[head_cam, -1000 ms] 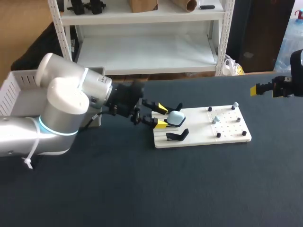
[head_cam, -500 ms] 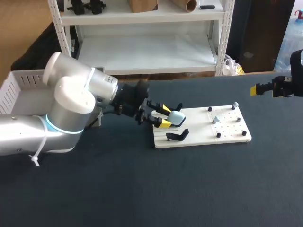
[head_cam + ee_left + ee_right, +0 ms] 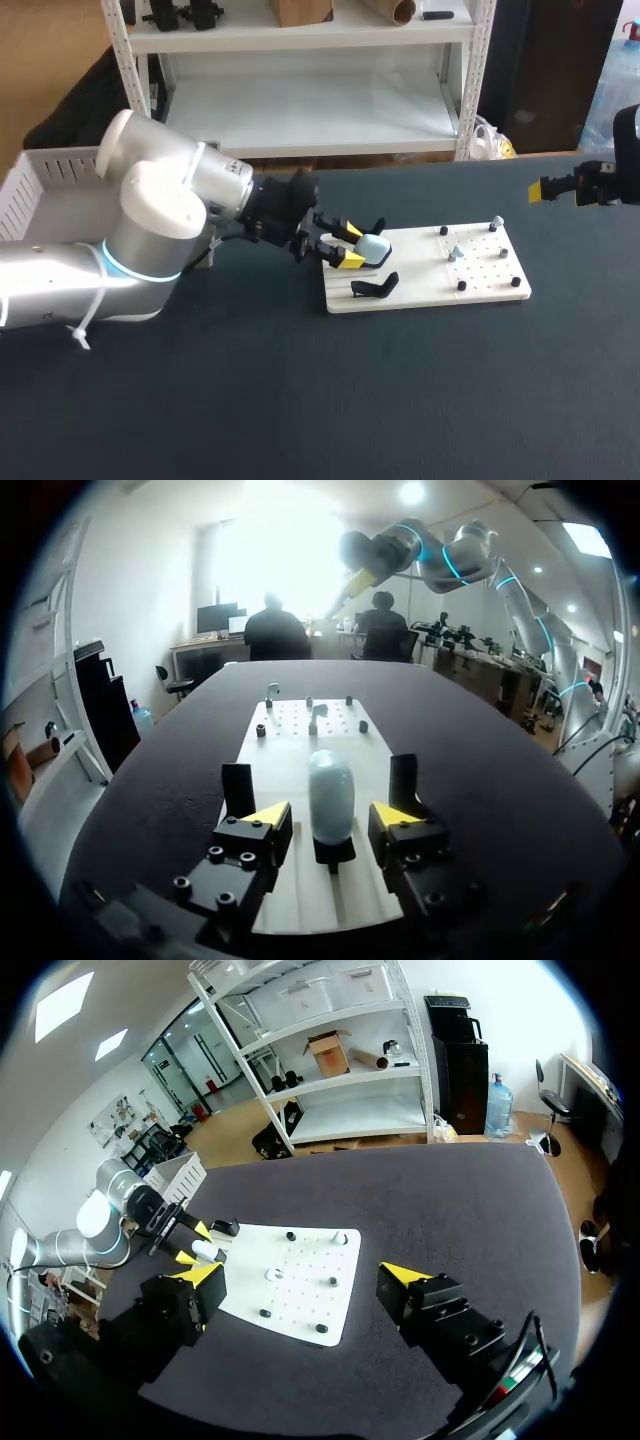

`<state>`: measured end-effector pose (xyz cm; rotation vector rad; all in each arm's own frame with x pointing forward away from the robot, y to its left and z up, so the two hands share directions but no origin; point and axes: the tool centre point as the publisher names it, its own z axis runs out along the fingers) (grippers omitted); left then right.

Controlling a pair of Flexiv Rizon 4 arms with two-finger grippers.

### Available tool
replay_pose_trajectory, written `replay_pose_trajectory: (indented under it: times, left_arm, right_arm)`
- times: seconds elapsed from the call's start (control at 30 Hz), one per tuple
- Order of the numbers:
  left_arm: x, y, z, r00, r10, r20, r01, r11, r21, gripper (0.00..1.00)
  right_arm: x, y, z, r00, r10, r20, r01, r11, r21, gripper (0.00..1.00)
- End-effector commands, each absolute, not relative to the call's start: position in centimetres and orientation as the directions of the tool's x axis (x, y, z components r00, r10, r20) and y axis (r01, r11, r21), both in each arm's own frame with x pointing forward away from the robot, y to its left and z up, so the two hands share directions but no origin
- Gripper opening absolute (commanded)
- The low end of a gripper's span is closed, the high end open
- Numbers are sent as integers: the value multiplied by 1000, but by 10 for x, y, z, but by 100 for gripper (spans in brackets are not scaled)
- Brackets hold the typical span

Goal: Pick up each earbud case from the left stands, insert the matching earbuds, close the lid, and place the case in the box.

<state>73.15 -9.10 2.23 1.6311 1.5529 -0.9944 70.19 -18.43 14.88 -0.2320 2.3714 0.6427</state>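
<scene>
Our left hand (image 3: pixel 350 246) stood open astride the pale earbud case (image 3: pixel 330 792) on its stand (image 3: pixel 334 856), fingers not touching it: the last pick. Next, we judged, it needed to close squarely and lift straight off. Our right hand (image 3: pixel 300 1276) hung open, well apart.

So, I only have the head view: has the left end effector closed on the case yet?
Observer: No. In the left wrist view the case stands upright on its stand, centred in the left end effector, with a gap at each finger.
Operator: And the right one? I see just one yellow tip.
Observer: In the right wrist view the right end effector is wide open, with nothing between its fingers.
</scene>
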Motion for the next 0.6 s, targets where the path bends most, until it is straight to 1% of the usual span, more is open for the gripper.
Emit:
replay_pose_trajectory:
  times: [0.03, 0.2, 0.37, 0.6]
  left_arm:
    - [737, -95, 20, 1, 494, -870, 996, -74, -41, 48]
    - [738, -96, 20, 0, 493, -870, 997, -72, -41, 47]
    - [737, -99, 19, 0, 494, -870, 996, -75, -43, 49]
    - [737, -101, 17, 8, 500, -866, 997, -74, -33, 48]
  right_arm:
    - [702, -185, 149, -766, 1, -643, -324, 864, 386, 100]
    - [702, -185, 149, -766, 1, -643, -324, 864, 386, 100]
    - [702, -185, 149, -766, 1, -643, -324, 864, 386, 100]
    - [702, -185, 149, -766, 1, -643, -324, 864, 386, 100]
